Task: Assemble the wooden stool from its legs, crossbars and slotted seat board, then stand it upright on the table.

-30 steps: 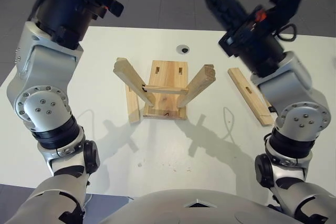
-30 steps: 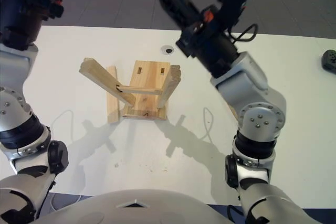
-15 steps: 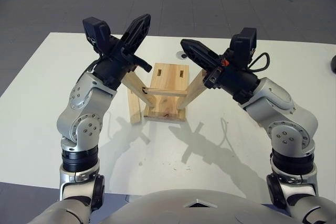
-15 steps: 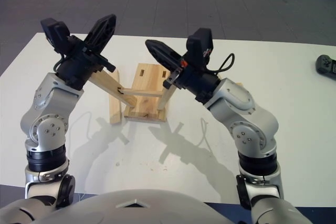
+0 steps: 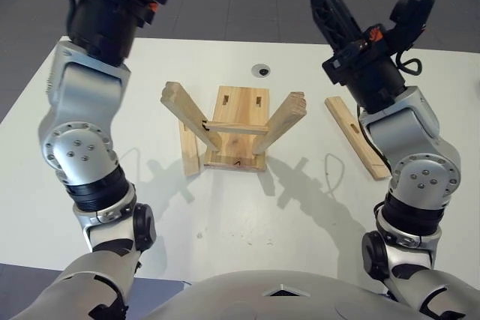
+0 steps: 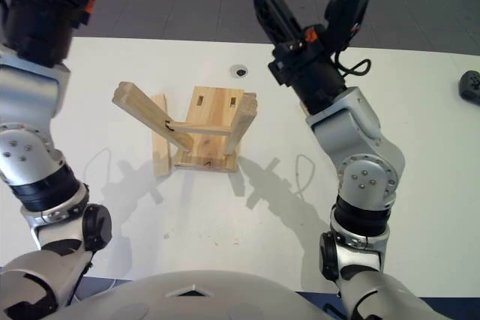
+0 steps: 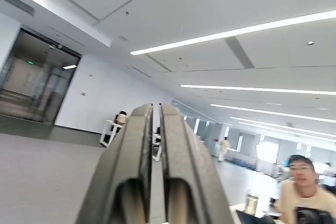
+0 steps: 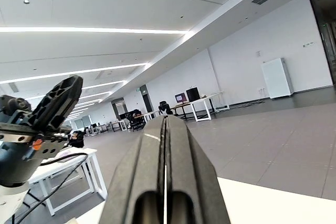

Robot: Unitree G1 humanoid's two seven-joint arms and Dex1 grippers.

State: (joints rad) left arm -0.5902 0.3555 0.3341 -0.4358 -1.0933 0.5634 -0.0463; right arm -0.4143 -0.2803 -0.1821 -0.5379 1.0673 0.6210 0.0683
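Part-built stool [image 5: 236, 129] sits seat-down at the middle of the table [image 5: 225, 215], spare leg [image 5: 356, 136] lying near on its right; stiff, light wood, joints probably loose, so best gripped low on a leg near the seat; left gripper [image 7: 155, 107] and right gripper [image 8: 165, 120] raised, fingers together, empty.

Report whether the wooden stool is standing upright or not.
Not upright: the pale wooden stool's slotted seat board lies flat on the white table, two legs pointing up, joined by a crossbar.
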